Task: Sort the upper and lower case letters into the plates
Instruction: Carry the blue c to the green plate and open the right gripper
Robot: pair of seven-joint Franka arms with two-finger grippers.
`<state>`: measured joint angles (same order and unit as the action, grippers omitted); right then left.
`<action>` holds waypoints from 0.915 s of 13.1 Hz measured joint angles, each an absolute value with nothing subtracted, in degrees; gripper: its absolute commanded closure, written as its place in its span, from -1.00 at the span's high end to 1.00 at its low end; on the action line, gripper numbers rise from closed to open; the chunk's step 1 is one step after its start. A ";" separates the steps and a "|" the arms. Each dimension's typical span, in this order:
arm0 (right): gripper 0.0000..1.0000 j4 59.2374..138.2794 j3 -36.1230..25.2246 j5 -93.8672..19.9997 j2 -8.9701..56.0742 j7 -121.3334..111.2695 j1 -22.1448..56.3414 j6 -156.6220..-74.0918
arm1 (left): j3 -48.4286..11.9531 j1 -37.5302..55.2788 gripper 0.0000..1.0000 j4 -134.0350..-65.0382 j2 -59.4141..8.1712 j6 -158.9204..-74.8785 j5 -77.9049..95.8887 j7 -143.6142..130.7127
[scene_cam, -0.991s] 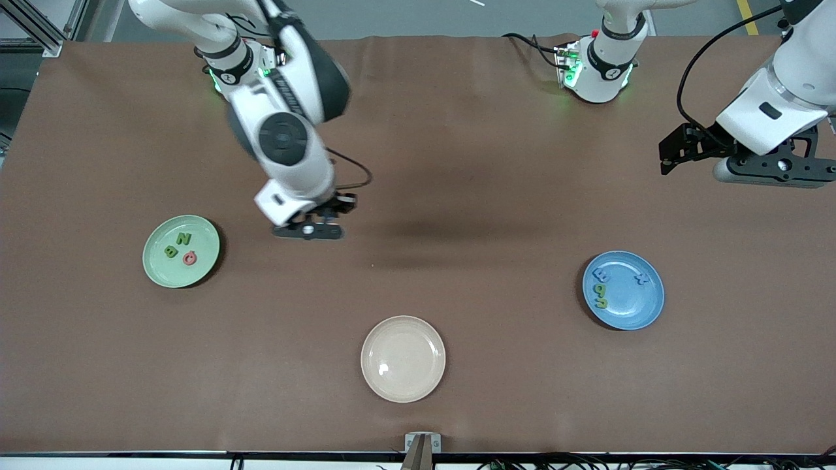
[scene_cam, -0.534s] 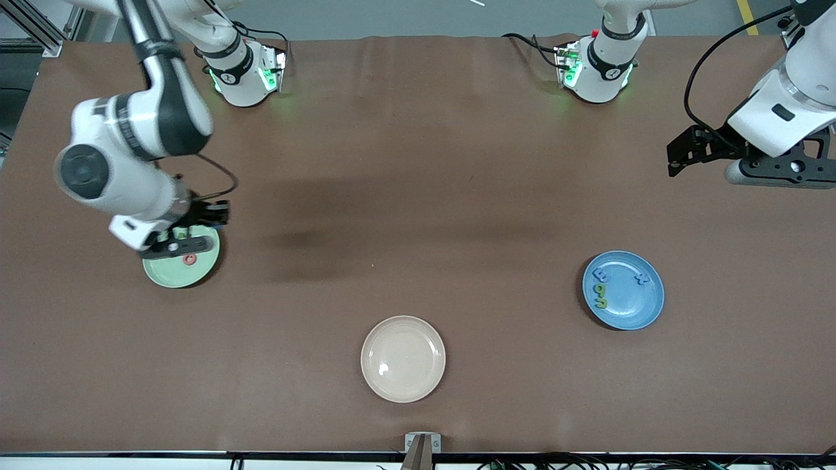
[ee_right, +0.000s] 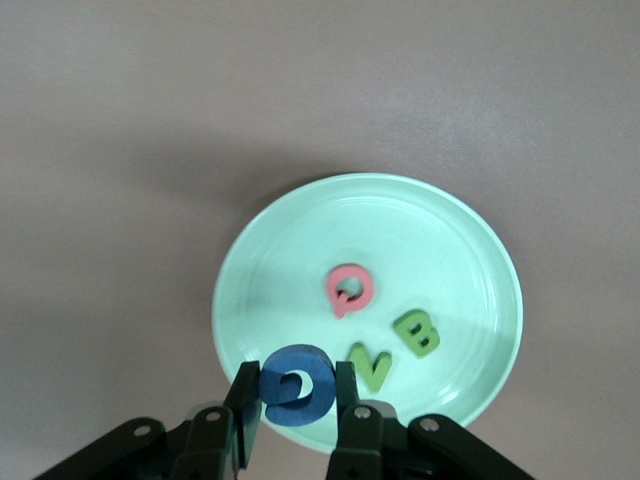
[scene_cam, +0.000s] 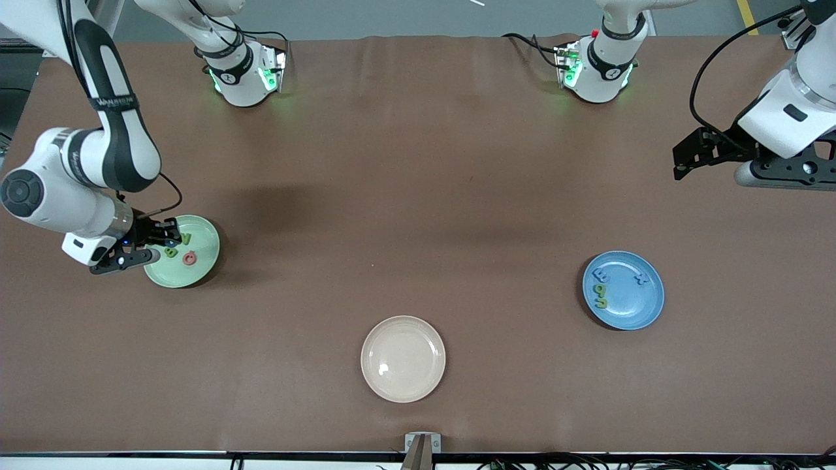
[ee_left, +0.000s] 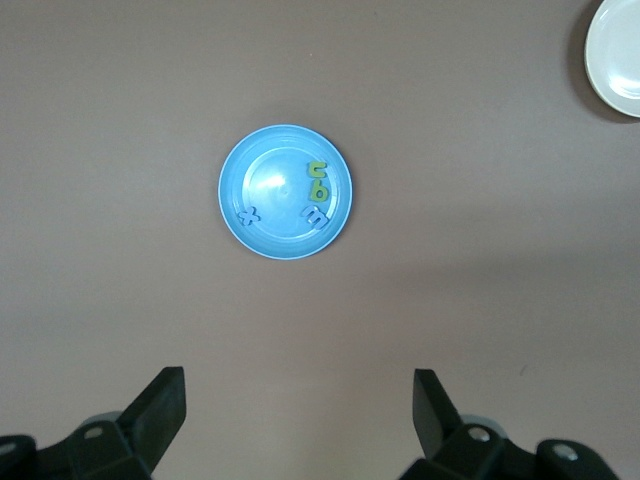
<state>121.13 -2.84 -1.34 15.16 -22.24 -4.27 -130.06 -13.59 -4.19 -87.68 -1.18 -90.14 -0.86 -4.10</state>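
My right gripper is shut on a round blue letter and holds it over the rim of the pale green plate, also in the right wrist view. In that plate lie a red-pink letter and two green letters. The blue plate holds a blue x, another blue letter and two green letters. My left gripper is open and empty, high above the table at the left arm's end.
A cream-beige plate stands empty near the front edge of the brown table, midway between the two coloured plates. It also shows at the corner of the left wrist view.
My right arm has swung from over the table's middle to the pale green plate, carrying the blue letter. My left gripper has drifted slightly toward its end of the table.
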 measured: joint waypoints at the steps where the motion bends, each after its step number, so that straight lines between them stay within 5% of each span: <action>1: -0.62 122.85 -2.80 -1.34 16.52 -22.42 -4.48 -133.81 | -13.58 -4.21 1.00 -87.60 -1.29 -90.12 -0.86 -4.10; 11: -0.46 125.94 -2.33 -1.34 22.25 -22.43 -4.51 -140.08 | -12.83 -4.44 1.00 -87.10 -1.51 -89.96 -0.86 -4.10; 12: -0.17 126.32 -2.33 -1.34 22.38 -22.43 -4.52 -140.04 | -12.78 -4.47 1.00 -87.10 -1.59 -89.91 -0.86 -4.10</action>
